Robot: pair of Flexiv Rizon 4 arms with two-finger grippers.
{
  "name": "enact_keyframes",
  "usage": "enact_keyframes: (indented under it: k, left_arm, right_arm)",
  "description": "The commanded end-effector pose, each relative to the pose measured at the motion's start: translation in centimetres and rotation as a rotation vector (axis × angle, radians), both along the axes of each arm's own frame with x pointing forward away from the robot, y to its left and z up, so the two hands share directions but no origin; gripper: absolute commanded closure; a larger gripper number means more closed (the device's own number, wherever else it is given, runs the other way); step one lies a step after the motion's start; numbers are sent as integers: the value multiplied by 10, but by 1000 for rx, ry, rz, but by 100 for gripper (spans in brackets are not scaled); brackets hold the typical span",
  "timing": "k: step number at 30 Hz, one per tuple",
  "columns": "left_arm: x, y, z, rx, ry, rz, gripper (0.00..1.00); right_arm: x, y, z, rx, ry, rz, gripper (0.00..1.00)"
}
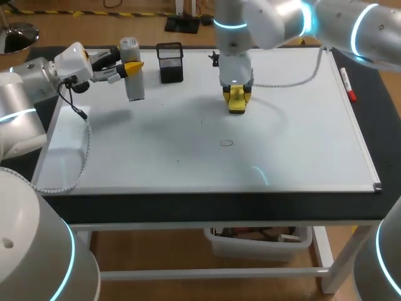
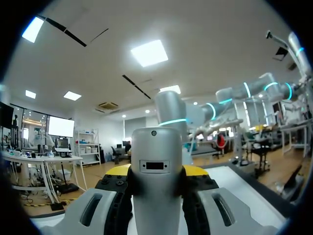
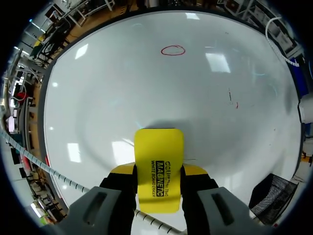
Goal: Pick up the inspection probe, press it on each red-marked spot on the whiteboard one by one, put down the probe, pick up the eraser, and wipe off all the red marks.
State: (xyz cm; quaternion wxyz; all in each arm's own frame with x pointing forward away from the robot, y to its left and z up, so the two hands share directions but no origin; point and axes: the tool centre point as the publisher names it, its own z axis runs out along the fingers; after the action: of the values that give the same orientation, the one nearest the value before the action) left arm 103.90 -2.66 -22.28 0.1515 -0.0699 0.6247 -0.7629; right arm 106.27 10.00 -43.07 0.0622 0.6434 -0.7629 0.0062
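My left gripper (image 1: 130,68) is shut on the grey cylindrical inspection probe (image 1: 133,78), which stands upright over the whiteboard's (image 1: 301,157) far left part. In the left wrist view the probe (image 2: 156,181) fills the gap between the fingers (image 2: 194,171). My right gripper (image 1: 237,94) is shut on the yellow eraser (image 1: 237,101), which rests flat on the board near its far middle. The eraser (image 3: 159,169) also shows in the right wrist view, with a red oval mark (image 3: 173,50) well ahead of it. That mark (image 1: 226,143) lies near the board's middle. Small faint strokes (image 3: 231,95) lie off to one side.
A black mesh pen holder (image 1: 170,61) stands at the far edge, just right of the probe. A red marker (image 1: 348,84) lies beside the board's right edge. A white cable (image 1: 81,157) loops from my left arm over the board's left side.
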Motion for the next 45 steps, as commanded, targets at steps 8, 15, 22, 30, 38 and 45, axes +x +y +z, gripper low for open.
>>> enact_keyframes:
  k: [8,15,22,30,38,45]
  left_arm:
    - [0,0,0,-3,-4,0,100]
    - [0,0,0,-3,-4,0,100]
    - [0,0,0,-3,-4,0,100]
    - [0,0,0,-3,-4,0,100]
    - [0,0,0,-3,-4,0,100]
    - [0,0,0,-3,-4,0,100]
  right_arm:
    - [-15,-29,-8,-3,-12,-31,100]
    - [-18,-42,-7,-9,-14,-55,100]
    - [-21,-61,14,18,-44,-91,100]
    - [-27,-106,37,59,-86,-160,100]
    - [-38,-143,42,80,-89,-256,100]
    - [-47,-166,42,106,-83,-320,100]
